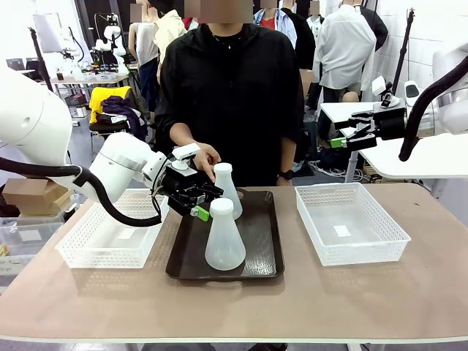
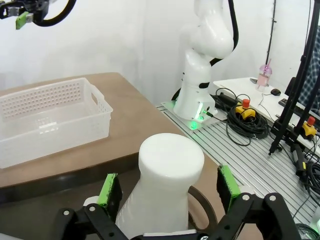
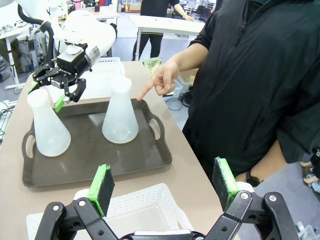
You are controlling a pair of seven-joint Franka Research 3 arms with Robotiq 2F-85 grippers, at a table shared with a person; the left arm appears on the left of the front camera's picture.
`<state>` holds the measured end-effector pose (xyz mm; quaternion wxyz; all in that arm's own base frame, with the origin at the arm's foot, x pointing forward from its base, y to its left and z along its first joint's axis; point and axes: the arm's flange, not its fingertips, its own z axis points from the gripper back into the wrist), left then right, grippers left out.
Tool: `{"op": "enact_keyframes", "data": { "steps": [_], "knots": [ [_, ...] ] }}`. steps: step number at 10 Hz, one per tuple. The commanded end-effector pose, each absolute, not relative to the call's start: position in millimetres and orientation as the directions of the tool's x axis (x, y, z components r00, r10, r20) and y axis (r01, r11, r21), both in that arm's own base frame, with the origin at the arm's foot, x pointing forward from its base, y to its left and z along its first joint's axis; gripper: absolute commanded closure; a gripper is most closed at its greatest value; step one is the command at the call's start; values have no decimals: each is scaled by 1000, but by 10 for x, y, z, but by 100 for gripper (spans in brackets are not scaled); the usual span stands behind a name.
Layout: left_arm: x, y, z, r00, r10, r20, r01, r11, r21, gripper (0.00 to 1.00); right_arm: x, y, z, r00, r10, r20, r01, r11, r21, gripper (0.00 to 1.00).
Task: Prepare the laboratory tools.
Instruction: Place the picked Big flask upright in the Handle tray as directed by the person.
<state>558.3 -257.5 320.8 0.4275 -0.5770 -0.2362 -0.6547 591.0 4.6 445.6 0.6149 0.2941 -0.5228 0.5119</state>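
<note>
Two flasks (image 1: 224, 238) on tray (image 1: 259, 241); left gripper (image 2: 169, 192) spread round near flask's neck, base hidden.

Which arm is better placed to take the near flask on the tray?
Left. Its tool is open right at the near flask, its neck between the pads. The right tool hangs open high above the right basket, far from the tray.

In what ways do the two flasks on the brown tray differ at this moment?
The near flask stands at the tray's front, its neck between the left gripper's open fingers. The far flask stands farther back, free of any gripper, with the person's hand pointing toward it. Both are upright, frosted white and conical.
</note>
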Motion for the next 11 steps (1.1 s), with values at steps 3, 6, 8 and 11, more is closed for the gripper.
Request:
{"op": "enact_keyframes", "data": {
  "steps": [3, 6, 8, 11],
  "knots": [
    [5594, -2580, 3223, 35, -279, 960, 837, -516, -181, 0, 5913, 62, 4455, -65, 326, 943, -939, 301, -169, 0],
    [5594, -2580, 3223, 35, -279, 960, 837, -516, -181, 0, 5913, 62, 4455, -65, 326, 943, -939, 301, -169, 0],
    [5594, -2580, 3223, 35, -279, 960, 837, -516, -181, 0, 5913, 62, 4455, -65, 326, 943, -939, 301, -169, 0],
    [5594, -2580, 3223, 35, -279, 960, 837, -516, -181, 0, 5913, 62, 4455, -65, 326, 943, -939, 301, -169, 0]
  ]
}}
